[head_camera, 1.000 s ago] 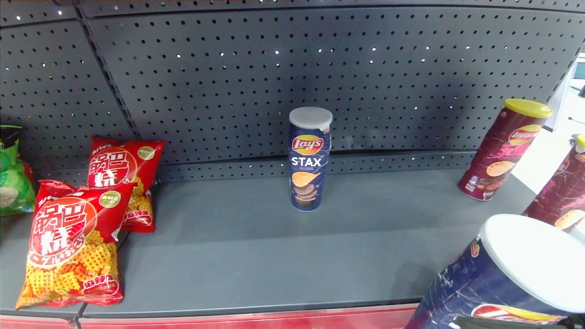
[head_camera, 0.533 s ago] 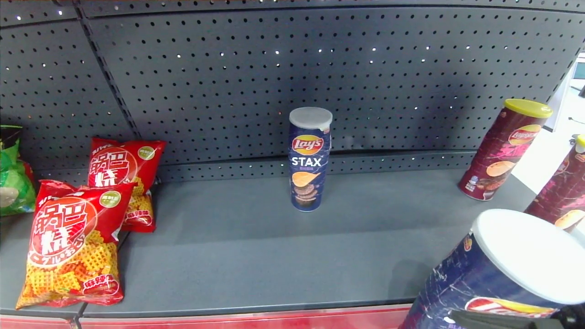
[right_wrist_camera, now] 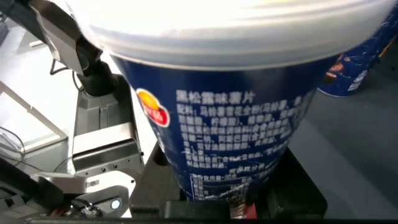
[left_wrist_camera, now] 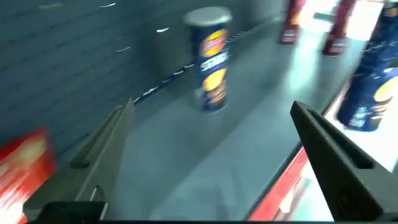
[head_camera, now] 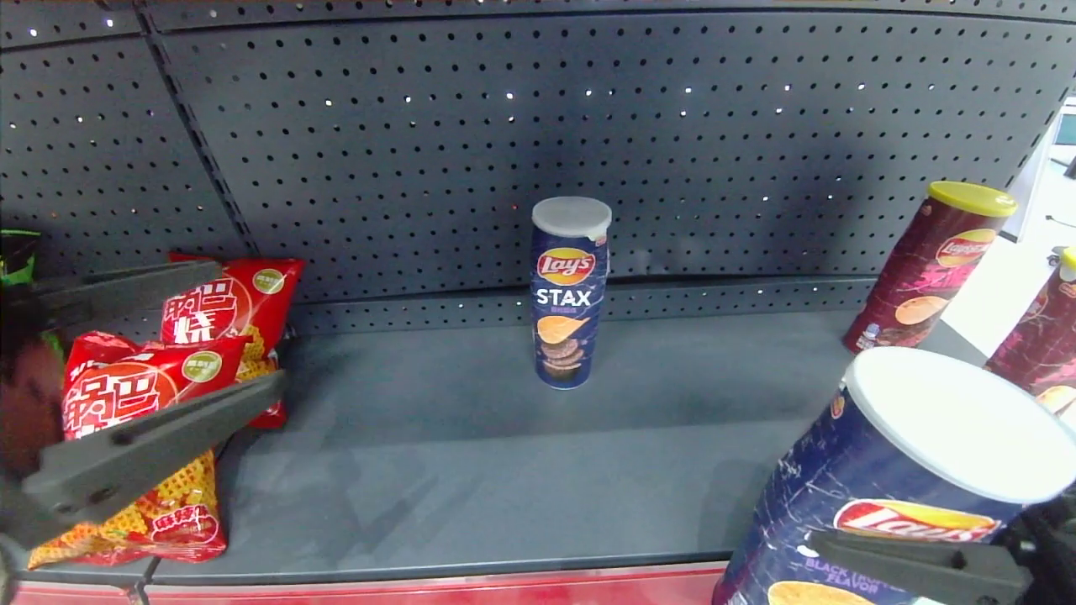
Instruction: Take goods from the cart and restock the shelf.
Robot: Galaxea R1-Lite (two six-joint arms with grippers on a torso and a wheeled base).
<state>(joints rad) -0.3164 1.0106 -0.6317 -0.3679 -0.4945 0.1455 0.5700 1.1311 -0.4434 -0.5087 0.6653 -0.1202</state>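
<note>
Two claws work at the shelf (head_camera: 471, 454) front. Right claw (head_camera: 908, 546) clamps a blue chip can (head_camera: 891, 470) (white lid) around the middle of its body. Left claw (head_camera: 248, 326) is spread wide, gripping nothing. Just beyond the left claw lie red snack bags (head_camera: 134, 437). Farther ahead, between the claws, a second blue can (head_camera: 570, 294) stands upright. Beyond the right claw are maroon cans (head_camera: 925, 273), then the pegboard (head_camera: 504, 126).

Dim, even light covers the shelf (head_camera: 471, 470). The pegboard (head_camera: 378, 126) sparkles at its holes and is shadowed behind the upright chip can (head_camera: 570, 294). The white lid of the held chip can (head_camera: 841, 504) gleams. The left wrist view is motion-smeared.
</note>
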